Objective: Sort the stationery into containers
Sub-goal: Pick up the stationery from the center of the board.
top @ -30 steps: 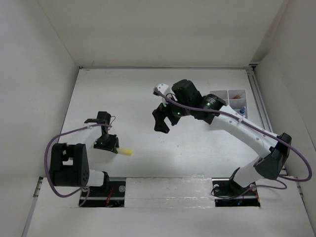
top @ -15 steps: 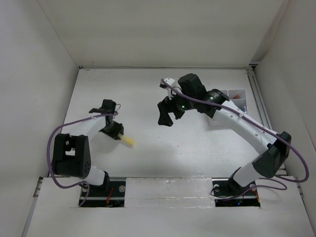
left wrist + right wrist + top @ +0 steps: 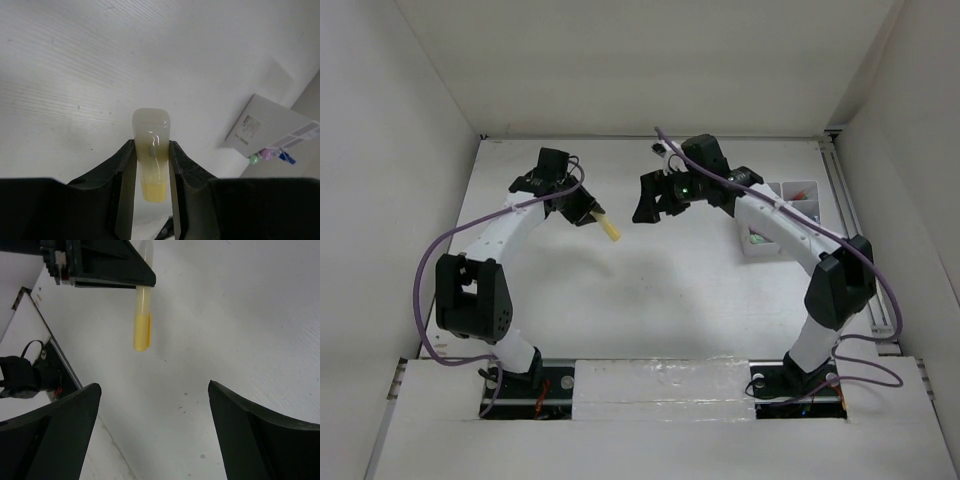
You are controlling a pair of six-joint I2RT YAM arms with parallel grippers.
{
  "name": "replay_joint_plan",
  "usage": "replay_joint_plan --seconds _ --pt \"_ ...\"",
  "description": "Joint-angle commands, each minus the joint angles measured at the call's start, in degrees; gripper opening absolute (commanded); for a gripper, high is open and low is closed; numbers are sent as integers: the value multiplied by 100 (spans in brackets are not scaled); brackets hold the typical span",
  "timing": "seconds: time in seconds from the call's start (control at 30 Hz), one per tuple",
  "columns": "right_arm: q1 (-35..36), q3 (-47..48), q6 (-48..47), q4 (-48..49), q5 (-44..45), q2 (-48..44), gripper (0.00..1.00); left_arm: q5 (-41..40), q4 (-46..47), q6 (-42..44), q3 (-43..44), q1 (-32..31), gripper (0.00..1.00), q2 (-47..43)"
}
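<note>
My left gripper [image 3: 582,212] is shut on a yellow marker stick [image 3: 607,226] and holds it above the table at the back middle. In the left wrist view the marker [image 3: 151,150] is pinched between my fingers, its pale cap pointing away. My right gripper [image 3: 655,200] is open and empty, a short way right of the marker, facing it. The right wrist view shows the marker [image 3: 142,325] hanging from the left gripper. The white divided box [image 3: 790,205] stands at the right, holding red and other small items; it shows in the left wrist view [image 3: 272,127].
White walls enclose the table on the left, back and right. A metal rail [image 3: 850,220] runs along the right edge beside the box. The arm bases stand at the near edge.
My left gripper has carried the yellow marker from the near left up and right toward the back middle. My right gripper has moved back, closer to it.
</note>
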Motion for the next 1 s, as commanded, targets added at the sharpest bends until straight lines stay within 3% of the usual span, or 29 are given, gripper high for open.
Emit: replay_joint_plan --seconds 0.0,0.63,0.77,0.83,0.97 --pt "26 229 421 714 -207 185 94 721 -54 310 385 20 0 -50" --pt "667 395 1600 1620 -331 1170 76 1074 148 819 165 20 0 -261" --pt "720 448 1714 1726 -261 1293 62 1127 148 882 113 20 0 -261" --pt "773 396 1784 1831 -260 1293 61 1179 87 882 112 20 0 -321" --pt "773 396 1838 1831 -208 1345 41 1179 34 943 112 20 0 -322"
